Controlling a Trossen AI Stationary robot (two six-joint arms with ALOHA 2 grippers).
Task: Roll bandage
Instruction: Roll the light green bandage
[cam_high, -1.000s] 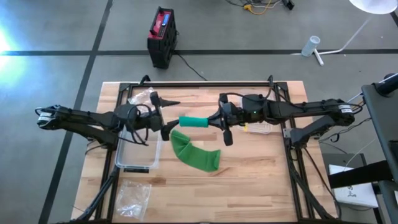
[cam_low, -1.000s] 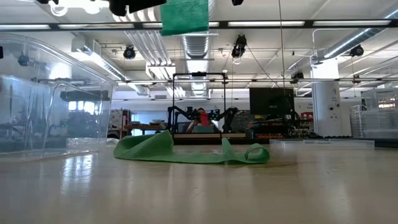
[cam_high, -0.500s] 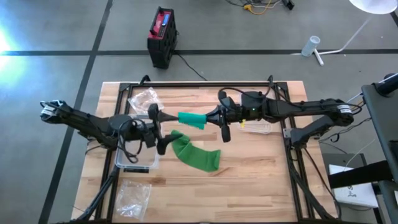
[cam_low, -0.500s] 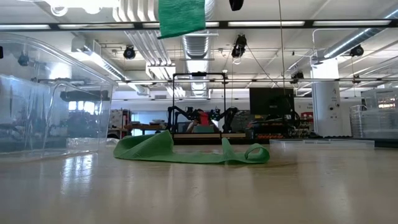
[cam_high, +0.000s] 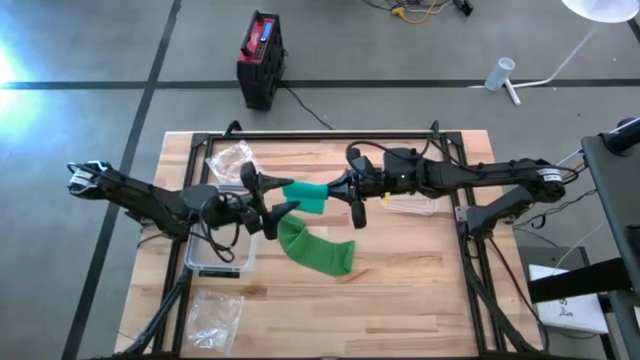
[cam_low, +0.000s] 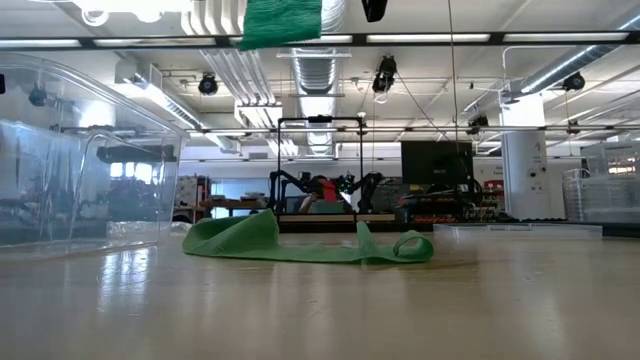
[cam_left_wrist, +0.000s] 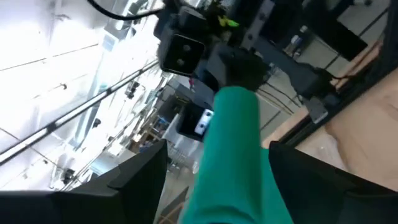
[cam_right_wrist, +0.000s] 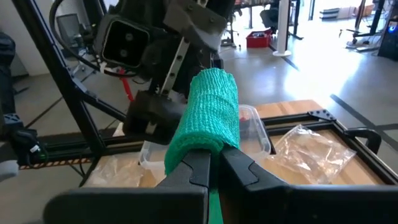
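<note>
A green bandage is partly wound into a roll that hangs level above the table's middle. Its loose tail hangs free below the roll; a separate green cloth lies on the wood. My right gripper comes level from the table's right and is shut on the roll's right end. My left gripper comes from the left and is open. Its two fingers stand on either side of the roll's free left end. Whether one of them touches the roll I cannot tell. My right gripper pinches the roll's right end between its two fingers, level from the table's right, lying along the roll's length. The roll sticks out past the fingertips toward the left arm, lifted clear. A strip of green shows between the fingers.
A clear plastic container stands at the table's left, under the left arm, and fills the low view's left side. Crumpled plastic bags lie at the far left and the near left, and a flat clear plastic lid lies under the right arm.
My left gripper drew back toward the near left, then came right again and rolled about its own line. Its fingers now straddle the roll's left end and stand somewhat closer together. The roll has shifted slightly left. The separate green cloth on the table has kept still.
</note>
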